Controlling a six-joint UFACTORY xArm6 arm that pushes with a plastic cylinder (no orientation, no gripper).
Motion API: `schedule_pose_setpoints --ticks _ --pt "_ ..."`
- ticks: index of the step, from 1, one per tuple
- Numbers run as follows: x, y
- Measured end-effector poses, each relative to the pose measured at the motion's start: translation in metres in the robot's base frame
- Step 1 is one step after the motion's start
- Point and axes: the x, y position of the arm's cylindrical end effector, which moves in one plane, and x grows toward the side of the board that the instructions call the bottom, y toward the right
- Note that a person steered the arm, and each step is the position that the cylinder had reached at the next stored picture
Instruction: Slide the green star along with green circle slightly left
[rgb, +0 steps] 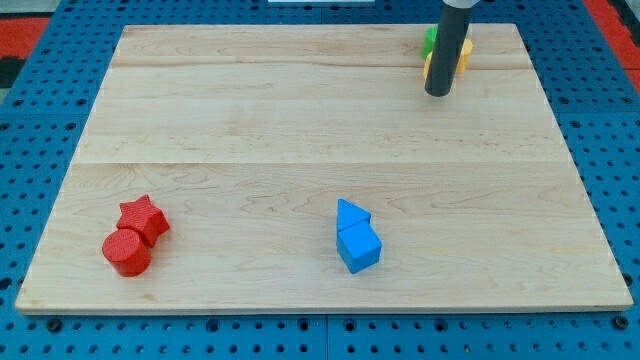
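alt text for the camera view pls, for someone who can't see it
My tip rests near the top right of a wooden board, partly hiding a green block and two yellow blocks behind the rod. A red star touches a red cylinder at bottom left; two touching blue blocks sit bottom centre.

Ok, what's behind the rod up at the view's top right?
Behind my tip, the rod covers most of a cluster: a sliver of a green block and parts of two yellow blocks show. Their shapes are hidden.
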Motion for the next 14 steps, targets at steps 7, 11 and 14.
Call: schedule_pose_setpoints --ticks 7,11,14 --pt "-0.027 0.198" --pt "-0.110 0.196" --pt "-0.114 0.077"
